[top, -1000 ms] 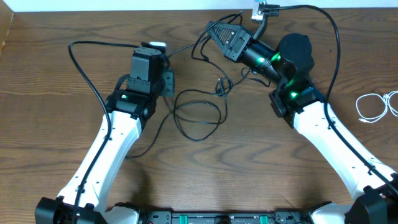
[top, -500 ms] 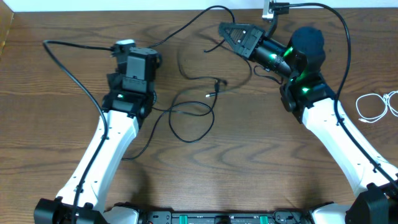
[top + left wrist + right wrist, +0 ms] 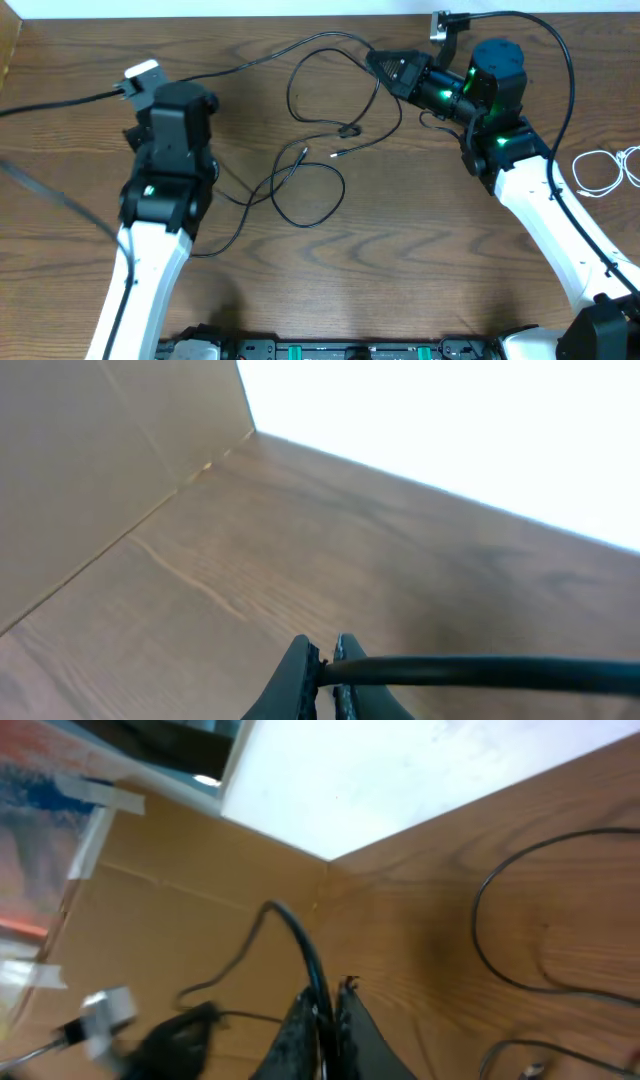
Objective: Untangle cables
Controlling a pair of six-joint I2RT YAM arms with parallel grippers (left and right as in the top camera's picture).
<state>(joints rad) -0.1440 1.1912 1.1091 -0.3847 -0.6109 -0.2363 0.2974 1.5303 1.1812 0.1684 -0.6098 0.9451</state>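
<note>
1. Two arms work over the wooden table (image 3: 420, 250). The left arm (image 3: 160, 200) is on the table's left half, and the right arm (image 3: 540, 220) reaches from the table's right side toward its far edge.
2. The left gripper (image 3: 325, 658) has its jaws pressed together on a black cable (image 3: 480, 670). The cable leaves the fingertips sideways, raised above the table top. From overhead the wrist hides these fingers.
3. The right gripper (image 3: 374, 57) sits near the middle of the table's far edge. In the right wrist view its fingers nearly meet, and a black strand is pinched between them and curves up and away.
4. From overhead, the black cable arcs from the left wrist across the table's far half to the right gripper's tip.
5. More black cable lies slack at the table's centre in several crossing loops. A small plug end (image 3: 348, 130) lies among them, and two thinner tips lie just beside it. Which strand passes over which cannot be told.
6. One black strand trails from those loops toward the table's near-left part, next to the left arm.
7. A white cable (image 3: 577, 172) lies coiled at the table's right edge. It is well apart from the black loops, and neither gripper touches it.
</note>
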